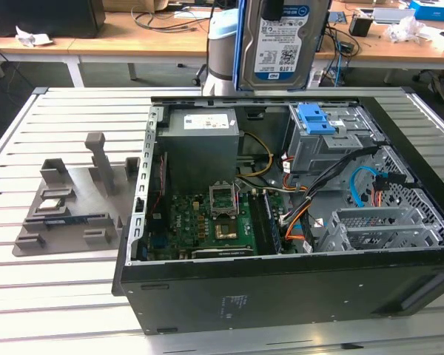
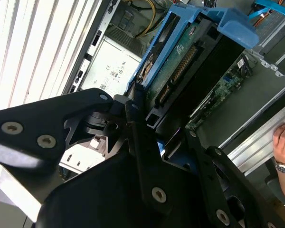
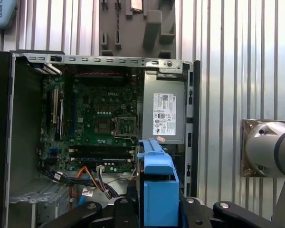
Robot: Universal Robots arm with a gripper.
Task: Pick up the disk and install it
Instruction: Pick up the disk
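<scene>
One disk (image 1: 283, 37), stiff, dense, shock-sensitive, probably best held by its blue frame edges; gripper (image 2: 159, 118) clamped across it.

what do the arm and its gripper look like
The arm is a silver-grey tube with a pale blue joint cap. In the first wrist view, one of its joints is rounded and grey. The gripper is matte black, built from flat, angular linkage bars pinned with round silver screw heads. No cables or markings can be made out on it.
</scene>
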